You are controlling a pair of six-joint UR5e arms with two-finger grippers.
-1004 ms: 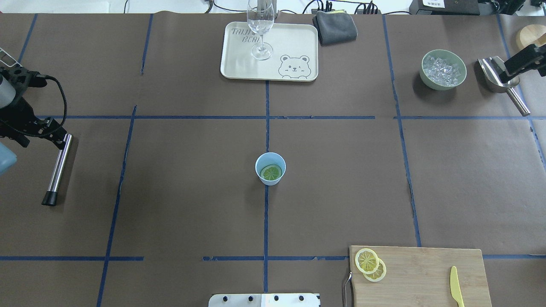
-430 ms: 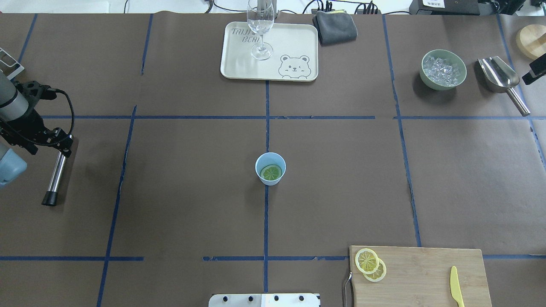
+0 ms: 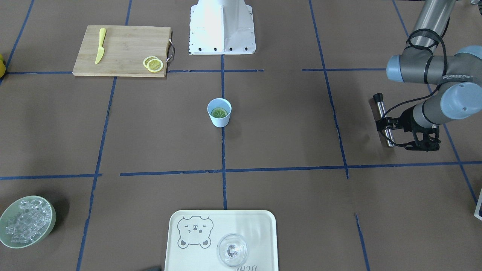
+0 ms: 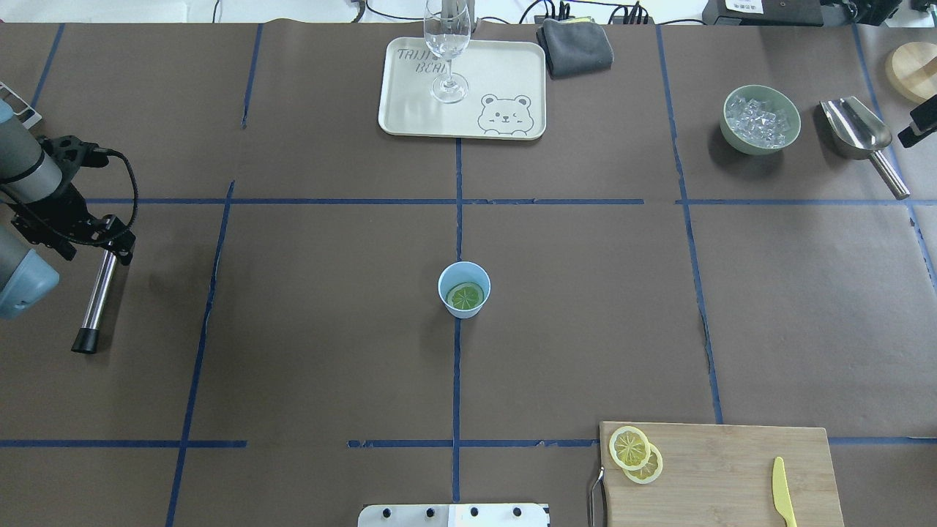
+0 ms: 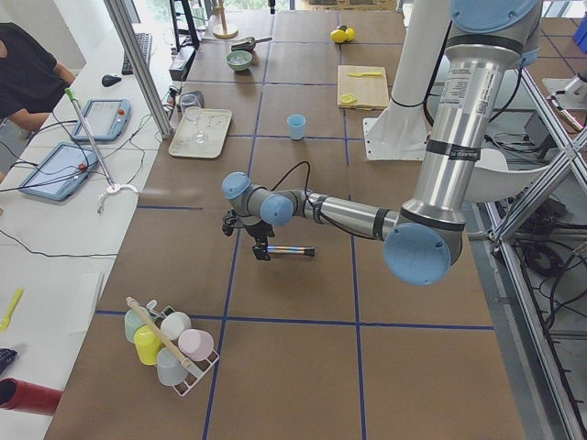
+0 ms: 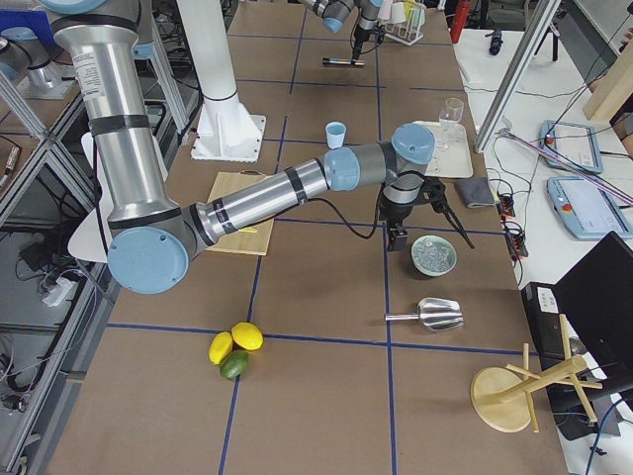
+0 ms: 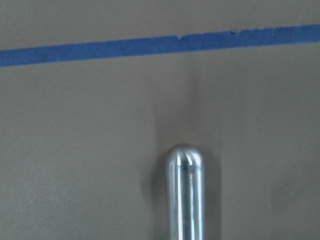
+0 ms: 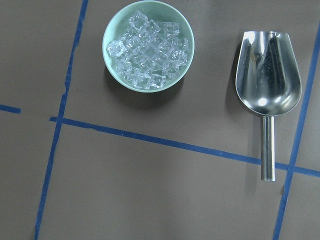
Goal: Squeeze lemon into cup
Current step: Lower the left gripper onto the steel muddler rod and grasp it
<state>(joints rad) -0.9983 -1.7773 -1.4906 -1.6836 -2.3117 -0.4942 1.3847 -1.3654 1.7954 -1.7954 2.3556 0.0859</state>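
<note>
**Left end effector (image 4: 117, 245) shifts onto rod (image 4: 96, 300)**

Its jaws are apart. The lemon (image 4: 465, 296) lies in the cup (image 4: 463, 313), centre of the desk (image 4: 307, 351), so pressing it seems next. My right end effector (image 4: 919, 123) still hovers near the scoop (image 4: 853, 128); jaws open.

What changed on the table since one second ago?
The right tool moved a little and still hovers near the scoop. The left tool shifted slightly toward the centre, over the far end of the metal rod. Rod, scoop, cup and lemon slice stayed put.

Light-blue cup (image 4: 464, 271), green-tinted lemon (image 4: 465, 296), brown table (image 4: 329, 329), blue tape (image 4: 366, 201) grid.
</note>
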